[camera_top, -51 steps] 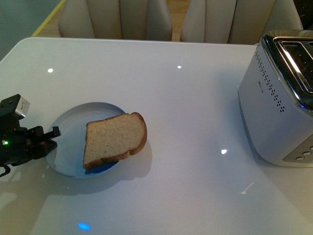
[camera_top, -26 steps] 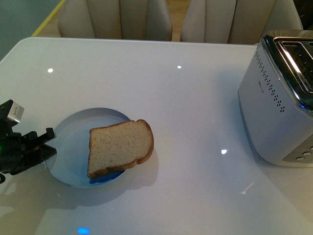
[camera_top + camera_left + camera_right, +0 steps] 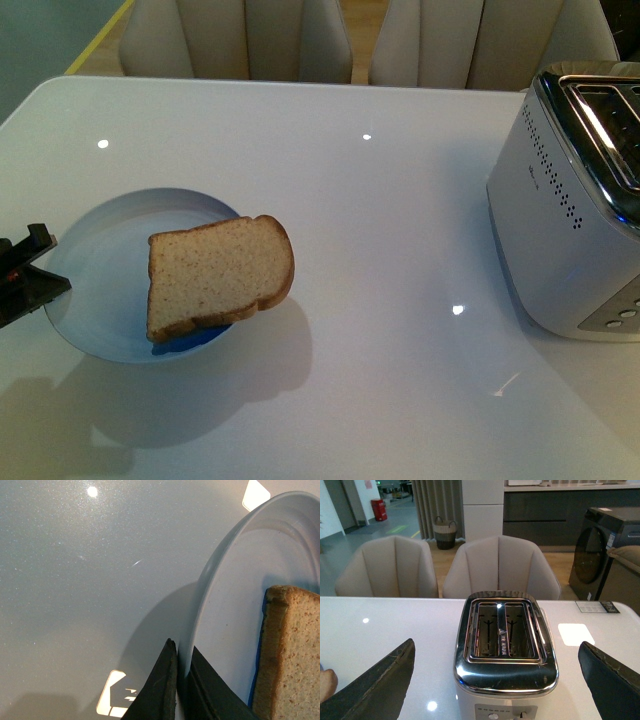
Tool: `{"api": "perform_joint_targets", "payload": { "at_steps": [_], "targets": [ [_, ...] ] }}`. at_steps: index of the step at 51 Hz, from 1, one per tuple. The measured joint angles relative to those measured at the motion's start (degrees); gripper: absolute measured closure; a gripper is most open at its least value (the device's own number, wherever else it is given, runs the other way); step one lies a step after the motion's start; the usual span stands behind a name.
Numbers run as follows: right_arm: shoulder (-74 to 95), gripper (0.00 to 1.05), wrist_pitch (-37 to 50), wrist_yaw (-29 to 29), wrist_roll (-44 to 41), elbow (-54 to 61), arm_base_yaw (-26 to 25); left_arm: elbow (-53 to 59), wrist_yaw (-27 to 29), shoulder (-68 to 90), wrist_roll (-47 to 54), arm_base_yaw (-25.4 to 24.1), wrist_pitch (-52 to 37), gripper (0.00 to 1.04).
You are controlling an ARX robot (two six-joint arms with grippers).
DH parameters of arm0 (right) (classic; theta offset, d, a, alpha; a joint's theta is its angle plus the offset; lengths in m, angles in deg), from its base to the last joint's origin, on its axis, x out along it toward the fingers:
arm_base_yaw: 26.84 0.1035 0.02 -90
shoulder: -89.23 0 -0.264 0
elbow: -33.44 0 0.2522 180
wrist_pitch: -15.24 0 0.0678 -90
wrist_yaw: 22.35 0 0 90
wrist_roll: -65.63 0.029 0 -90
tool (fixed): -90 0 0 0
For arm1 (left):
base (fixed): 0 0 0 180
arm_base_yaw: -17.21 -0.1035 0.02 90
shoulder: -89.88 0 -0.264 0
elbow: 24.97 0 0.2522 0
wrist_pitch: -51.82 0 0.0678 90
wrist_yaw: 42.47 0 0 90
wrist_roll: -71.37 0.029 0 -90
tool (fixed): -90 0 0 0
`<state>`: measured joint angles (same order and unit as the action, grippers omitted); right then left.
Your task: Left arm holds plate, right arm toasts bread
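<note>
- The bread (image 3: 218, 277) lies flat on the plate (image 3: 105, 232), over its 3 to 4 o'clock part in the front view. Its rounded crust end points to 3 o'clock and hangs out past the rim.
- In the left wrist view the bread (image 3: 292, 655) shows a speckled crumb and a darker crust edge, with a blue tint on the plate (image 3: 235, 580) just beside it.
- The plate is pale blue-white and round, at the table's 8 o'clock area in the front view.
- The left gripper (image 3: 28, 280) meets the plate at its 9 o'clock rim. In the wrist view the left gripper (image 3: 183, 682) has its two dark fingers pinched narrow on the rim, one on each side.
- A broad shadow (image 3: 170, 400) lies on the white table (image 3: 380, 200) toward 6 o'clock of the plate.
- The toaster (image 3: 570, 200) stands at 3 o'clock, well apart from the plate.
- The right gripper (image 3: 496, 645) is spread wide, with the toaster (image 3: 505, 680) and its two empty slots between the fingers.
- Beige chairs (image 3: 240, 40) stand at 12 o'clock beyond the table.
</note>
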<state>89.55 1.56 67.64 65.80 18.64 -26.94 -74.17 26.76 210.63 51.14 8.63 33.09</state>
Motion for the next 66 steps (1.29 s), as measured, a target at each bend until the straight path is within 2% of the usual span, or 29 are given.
{"api": "perform_joint_targets", "payload": {
  "at_steps": [17, 25, 33, 44, 66],
  "targets": [
    [0.0, 0.09, 0.0, 0.0, 0.0, 0.0, 0.0, 0.8, 1.1, -16.1, -6.6, 4.5, 10.2, 1.02],
    [0.0, 0.09, 0.0, 0.0, 0.0, 0.0, 0.0, -1.5, 1.7, -22.6, -10.4, 9.4, 16.0, 1.02],
    [0.0, 0.09, 0.0, 0.0, 0.0, 0.0, 0.0, -4.3, 4.6, -26.1, -12.9, 15.3, 20.2, 1.02],
    [0.0, 0.09, 0.0, 0.0, 0.0, 0.0, 0.0, -7.6, 6.9, -26.9, -15.1, 22.5, 22.9, 1.02],
    [0.0, 0.09, 0.0, 0.0, 0.0, 0.0, 0.0, -12.2, 8.9, -26.9, -20.5, 30.3, 24.6, 1.02]
  ]
}}
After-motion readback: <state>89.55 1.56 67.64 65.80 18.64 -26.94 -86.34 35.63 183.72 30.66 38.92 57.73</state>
